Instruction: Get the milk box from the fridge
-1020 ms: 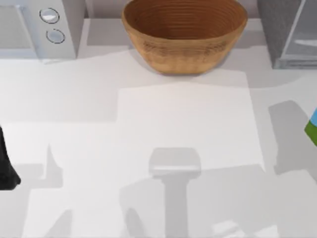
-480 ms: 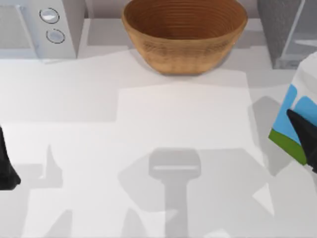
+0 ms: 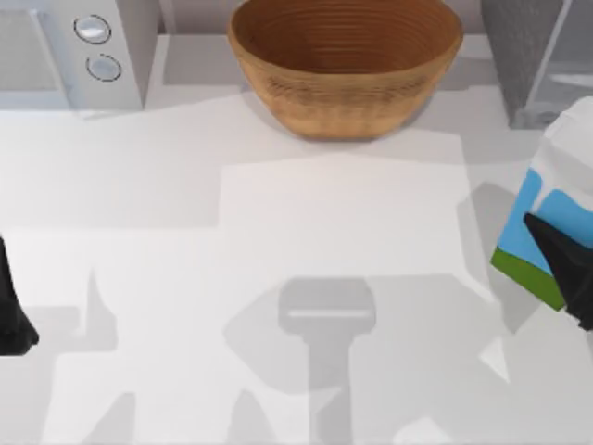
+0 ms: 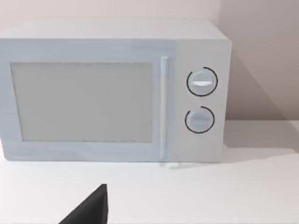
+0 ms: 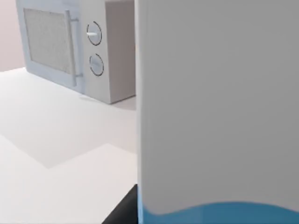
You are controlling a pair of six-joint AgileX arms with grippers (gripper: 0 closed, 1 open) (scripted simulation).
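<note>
Blue-sided milk box (image 3: 548, 215) sits tilted in the right pincer (image 3: 567, 269), gripped tight, just below the fridge (image 3: 528, 56); left pincer's (image 3: 11, 311) state, can't tell.

Bright, even light; soft grey shadows

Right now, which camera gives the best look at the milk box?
The top view: the milk box shows its white top, blue sides and green base at the table's right edge, the right gripper on it. The right wrist view sees its white-and-blue wall close up.
</note>
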